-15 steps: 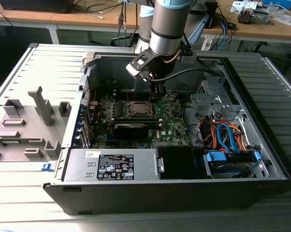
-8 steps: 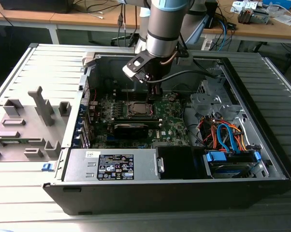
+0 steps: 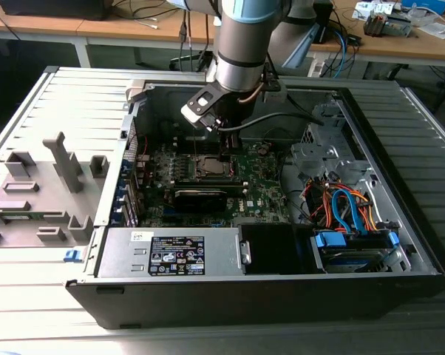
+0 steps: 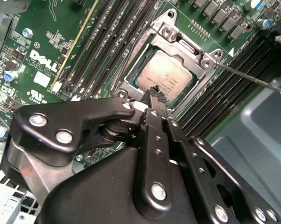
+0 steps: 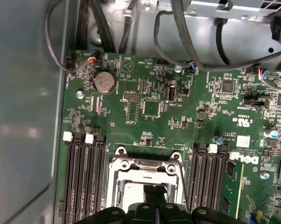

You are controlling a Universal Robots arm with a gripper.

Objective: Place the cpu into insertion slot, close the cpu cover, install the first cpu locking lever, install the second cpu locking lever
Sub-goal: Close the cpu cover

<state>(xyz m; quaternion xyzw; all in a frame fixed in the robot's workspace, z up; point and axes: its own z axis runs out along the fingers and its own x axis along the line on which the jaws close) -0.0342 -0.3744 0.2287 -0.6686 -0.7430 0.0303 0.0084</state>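
We see the cpu (image 4: 166, 77) sitting under the shut cover (image 4: 180, 44), 1 lever (image 4: 245, 77) sticking out. The gripper (image 4: 154, 92) hangs right above it, fingers (image 4: 152, 123) pinched together.

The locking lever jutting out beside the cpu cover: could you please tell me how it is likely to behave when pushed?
The locking lever is a thin bare metal rod, so probably light and springy. Held at one end beside the cpu cover, it should pivot there rather than slide. Its smooth, narrow shaft may slip under contact.
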